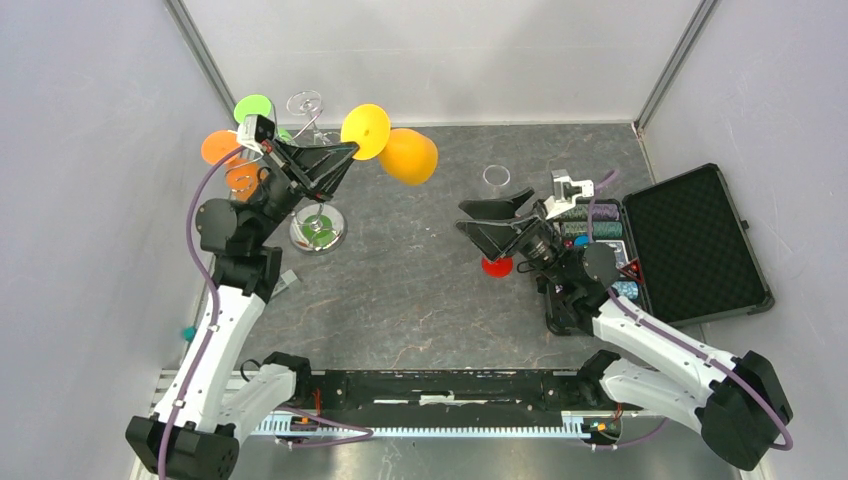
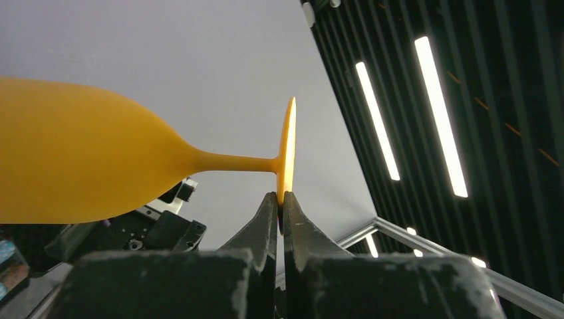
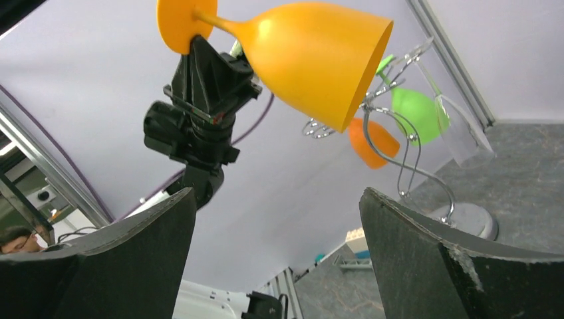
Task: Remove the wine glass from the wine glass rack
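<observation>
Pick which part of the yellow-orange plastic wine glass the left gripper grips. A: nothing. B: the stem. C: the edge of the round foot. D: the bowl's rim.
C: the left gripper has its jaws shut on the edge of the round foot of the yellow-orange plastic wine glass.

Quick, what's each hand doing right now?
Left hand: closed on the yellow glass, gripping its foot.
Right hand: open, holding nothing.
</observation>
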`<state>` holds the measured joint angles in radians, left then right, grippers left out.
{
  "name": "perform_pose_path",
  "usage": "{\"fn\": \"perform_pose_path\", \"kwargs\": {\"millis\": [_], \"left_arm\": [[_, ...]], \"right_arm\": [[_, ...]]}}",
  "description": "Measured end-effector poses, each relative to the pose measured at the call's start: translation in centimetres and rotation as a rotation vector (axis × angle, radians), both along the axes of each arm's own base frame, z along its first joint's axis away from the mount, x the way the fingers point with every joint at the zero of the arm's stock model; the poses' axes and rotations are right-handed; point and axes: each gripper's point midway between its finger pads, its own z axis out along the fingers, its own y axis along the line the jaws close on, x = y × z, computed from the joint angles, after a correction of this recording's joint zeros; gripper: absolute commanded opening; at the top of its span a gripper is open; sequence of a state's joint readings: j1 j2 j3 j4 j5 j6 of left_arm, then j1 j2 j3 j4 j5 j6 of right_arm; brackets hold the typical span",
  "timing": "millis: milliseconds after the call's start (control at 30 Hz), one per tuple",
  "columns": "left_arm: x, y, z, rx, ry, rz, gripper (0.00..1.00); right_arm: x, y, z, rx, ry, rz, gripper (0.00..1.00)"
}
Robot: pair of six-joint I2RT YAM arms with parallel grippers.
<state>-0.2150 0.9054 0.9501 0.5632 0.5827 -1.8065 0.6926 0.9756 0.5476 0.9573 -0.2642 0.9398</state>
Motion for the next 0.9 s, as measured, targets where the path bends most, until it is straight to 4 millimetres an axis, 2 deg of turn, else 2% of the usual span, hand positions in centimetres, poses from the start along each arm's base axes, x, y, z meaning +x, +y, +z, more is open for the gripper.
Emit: {"fn": "perform_pose_path", "kwargs": {"millis": [167,367,433,667,767,900], "left_arm": [[-1.1,-0.9,0.4,-0.083,-0.016,-0.076,0.02],[-2.8,-1.4,1.3,-0.136,-0.047,-0.138,0.02],[-3.4,-1.3,1.6,-0.155,-0.059,-0.152,0.02],[-4.3,-0.7,2.1,-0.221,-0.075,-0.190,0.02],[-4.9,-0.4,2.5,-0.243,-0.095,-0.207,0.02],[-5.7,-0.1,2.8,-0.259,-0.134,-0.218,0.02]], "right_arm": [[-0.1,-0.4,1.2,0.058,-0.022,-0.003,0.94],[0.4,0.5,1.3,0.076,-0.034,0.030,0.87],[0.4,0.7,2.0,0.087,-0.060,0.040,0.85],[-1.6,0.4,7.7,0.207,-0.252,0.106,0.76],[-2.2,0.5,8.7,0.243,-0.290,0.151,0.70],[-2.0,1.6,8.6,0.252,-0.256,0.227,0.61]]}}
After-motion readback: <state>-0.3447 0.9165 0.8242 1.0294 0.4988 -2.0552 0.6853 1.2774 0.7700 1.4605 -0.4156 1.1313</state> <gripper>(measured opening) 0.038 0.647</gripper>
